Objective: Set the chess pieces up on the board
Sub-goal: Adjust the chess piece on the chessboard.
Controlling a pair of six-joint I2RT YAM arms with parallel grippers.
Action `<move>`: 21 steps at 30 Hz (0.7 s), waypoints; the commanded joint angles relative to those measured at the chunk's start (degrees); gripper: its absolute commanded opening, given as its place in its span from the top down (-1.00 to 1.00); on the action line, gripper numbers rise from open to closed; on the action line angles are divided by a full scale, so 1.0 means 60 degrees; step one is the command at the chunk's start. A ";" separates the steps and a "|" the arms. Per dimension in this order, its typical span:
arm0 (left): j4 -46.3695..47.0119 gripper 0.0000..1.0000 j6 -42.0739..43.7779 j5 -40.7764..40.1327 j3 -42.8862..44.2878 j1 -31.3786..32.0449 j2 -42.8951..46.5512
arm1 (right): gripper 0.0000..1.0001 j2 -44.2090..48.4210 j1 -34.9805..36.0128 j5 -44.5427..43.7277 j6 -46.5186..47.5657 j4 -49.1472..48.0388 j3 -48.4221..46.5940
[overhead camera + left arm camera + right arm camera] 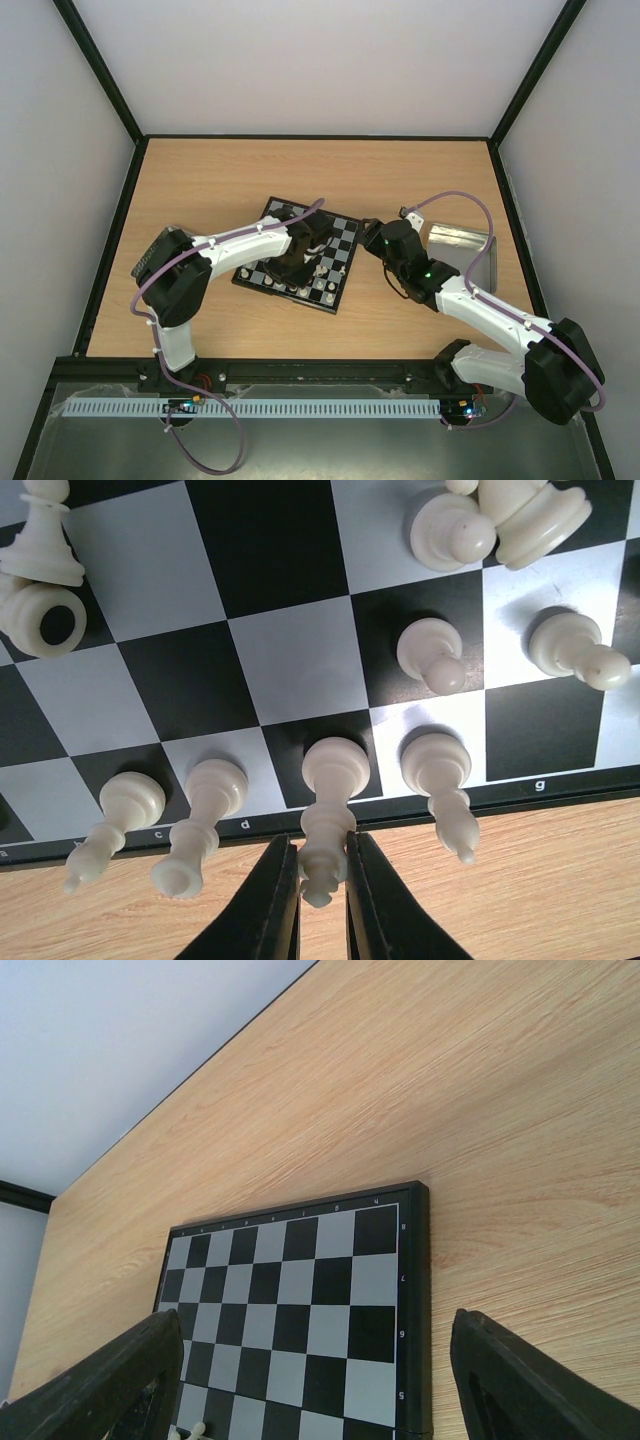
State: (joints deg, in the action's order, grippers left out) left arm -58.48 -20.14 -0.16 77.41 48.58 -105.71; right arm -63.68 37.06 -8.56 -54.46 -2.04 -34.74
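Note:
The board [347,232] lies mid-table, and it also shows in the left wrist view [300,660] and the right wrist view [300,1300]. My left gripper [322,890] is shut on the top of a tall cream-white chess piece [335,775] whose base rests on an edge square. Similar pieces stand beside it on the edge row [212,790] [437,765]. Two pawns [430,652] stand one row in. Several white pieces lie tipped farther in. My right gripper [315,1400] is open and empty above the board's right side.
A silver metal tray [470,255] sits right of the board, behind the right arm. The left arm [240,245] reaches across the board's near left part. Bare wooden tabletop [300,170] lies behind the board. Black frame rails edge the table.

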 commanded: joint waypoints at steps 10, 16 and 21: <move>-0.0358 0.68 -0.0013 0.0046 0.0062 0.0049 0.0179 | -0.45 0.0019 -0.0053 -0.0104 -0.0095 -0.0290 0.0119; -0.0215 0.46 -0.0027 0.0070 0.0167 0.0044 0.0128 | -0.45 0.0081 -0.0053 -0.0154 -0.0065 -0.0230 0.0121; -0.0112 0.52 -0.0013 0.0140 0.0234 0.0022 0.0168 | -0.45 0.0063 -0.0053 -0.0133 -0.0046 -0.0231 0.0081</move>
State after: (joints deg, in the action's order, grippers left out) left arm -59.05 -20.14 -0.03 77.58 48.62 -105.71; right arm -63.68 37.06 -8.08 -54.48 -2.11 -34.74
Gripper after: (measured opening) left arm 0.264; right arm 0.724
